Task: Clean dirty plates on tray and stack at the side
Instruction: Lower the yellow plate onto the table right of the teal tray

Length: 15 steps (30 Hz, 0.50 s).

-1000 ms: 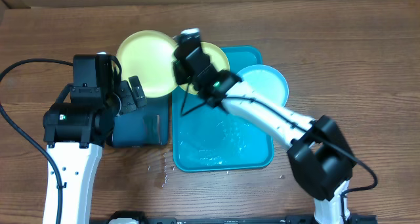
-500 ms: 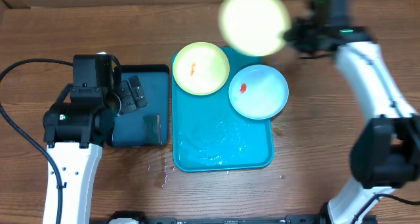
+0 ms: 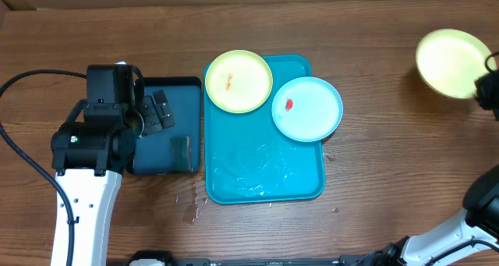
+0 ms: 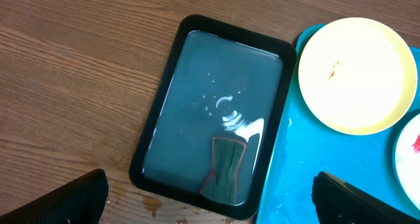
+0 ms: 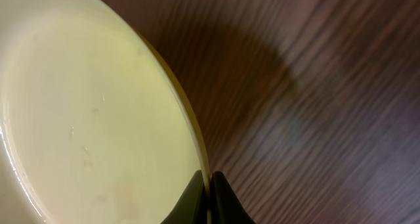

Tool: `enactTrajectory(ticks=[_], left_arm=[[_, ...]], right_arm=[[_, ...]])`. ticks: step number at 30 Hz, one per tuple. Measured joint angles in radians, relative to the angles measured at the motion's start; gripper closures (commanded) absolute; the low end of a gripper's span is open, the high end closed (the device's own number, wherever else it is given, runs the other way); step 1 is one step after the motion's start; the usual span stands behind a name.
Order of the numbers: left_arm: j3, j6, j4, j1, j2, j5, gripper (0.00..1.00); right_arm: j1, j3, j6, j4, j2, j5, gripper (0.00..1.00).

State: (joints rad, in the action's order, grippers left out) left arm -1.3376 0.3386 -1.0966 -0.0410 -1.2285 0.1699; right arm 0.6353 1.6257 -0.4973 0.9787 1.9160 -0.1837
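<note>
Setting aside the first plate, by the look of it. The right gripper (image 5: 210, 199) is clenched on the rim of a pale yellow plate (image 3: 448, 61) at the upper right edge of the overhead frame, well apart from the teal tray (image 3: 265, 180). The wrist view shows the plate's face nearly clean, with faint marks only. The plate is held up off the wood.

Two plates sit on the tray's upper end. A second yellow plate (image 3: 238, 80) at its upper left corner carries an orange smear. A light blue plate (image 3: 306, 108) just beside it has a red spot and overhangs the right rim.

The left gripper (image 3: 156, 114) hangs empty with its jaws spread wide over the dark tray (image 4: 164, 119) at left of centre. That tray holds water and a small dark pad (image 4: 226, 171).

The next move likely calls for lowering the held plate flat onto bare table, letting go cleanly, then returning for the smeared pair.
</note>
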Motion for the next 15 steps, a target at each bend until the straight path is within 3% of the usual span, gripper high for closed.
enactTrajectory(ticks=[8, 15], left_arm=[[0.000, 0.000, 0.000, 0.000, 0.000, 0.000, 0.00], [0.000, 0.000, 0.000, 0.000, 0.000, 0.000, 0.00]], right_arm=[[-0.047, -0.073, 0.000, -0.053, 0.000, 0.082, 0.96], [-0.174, -0.111, 0.000, -0.102, 0.018, 0.098, 0.96]])
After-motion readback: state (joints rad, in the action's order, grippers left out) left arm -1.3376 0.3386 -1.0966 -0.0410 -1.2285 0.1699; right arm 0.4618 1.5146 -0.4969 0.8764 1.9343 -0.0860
